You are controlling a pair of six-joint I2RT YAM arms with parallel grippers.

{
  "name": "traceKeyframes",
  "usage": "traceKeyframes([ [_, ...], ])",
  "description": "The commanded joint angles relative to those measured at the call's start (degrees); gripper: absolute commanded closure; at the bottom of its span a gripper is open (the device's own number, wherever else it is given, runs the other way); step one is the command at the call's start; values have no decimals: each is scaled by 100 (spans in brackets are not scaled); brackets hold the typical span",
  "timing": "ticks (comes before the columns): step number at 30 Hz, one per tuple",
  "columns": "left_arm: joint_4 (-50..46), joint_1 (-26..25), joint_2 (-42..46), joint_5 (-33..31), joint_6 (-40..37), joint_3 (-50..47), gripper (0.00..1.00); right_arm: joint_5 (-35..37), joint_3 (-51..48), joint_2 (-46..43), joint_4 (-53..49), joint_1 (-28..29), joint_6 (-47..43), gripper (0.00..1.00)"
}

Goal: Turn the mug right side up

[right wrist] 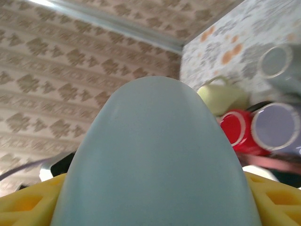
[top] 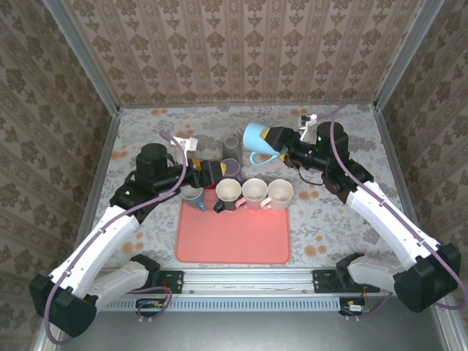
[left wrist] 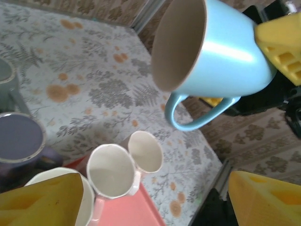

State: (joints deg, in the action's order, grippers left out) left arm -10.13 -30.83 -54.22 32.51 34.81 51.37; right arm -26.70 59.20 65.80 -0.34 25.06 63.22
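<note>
Top external view: right gripper [top: 278,138], clamped on the blue mug [top: 257,137], holds it aloft on its side, not yet upright; left gripper [top: 213,186] nearby hangs with fingers spread apart.

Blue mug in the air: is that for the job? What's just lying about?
For the job: light blue mug, right hand gripping it.
Just lying about: pink tray, cream mugs, grey mug, teal mug.
</note>
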Motion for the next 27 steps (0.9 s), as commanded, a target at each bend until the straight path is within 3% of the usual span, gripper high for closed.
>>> traceKeyframes([
  [1, 449, -46, 391, 387, 146, -12, 16, -291, 234, -160, 996, 183, 402, 64],
  [6, 357, -37, 851, 387, 89, -141, 7, -189, 144, -47, 1454, 383, 573, 65],
  [8, 541, -33, 910, 765, 164, -260, 7, -254, 55, 56, 1769, 436, 742, 66],
  [12, 1425, -37, 987, 1220, 567, -719, 7, -378, -83, 268, 2351, 558, 1052, 66],
  [22, 2993, 59, 749, 1548, 1354, -1189, 7, -461, -444, 40, 2866, 746, 1272, 66],
  [27, 3258, 55, 325, 1697, 1369, -1064, 11, -494, -714, -104, 3225, 790, 1529, 68],
])
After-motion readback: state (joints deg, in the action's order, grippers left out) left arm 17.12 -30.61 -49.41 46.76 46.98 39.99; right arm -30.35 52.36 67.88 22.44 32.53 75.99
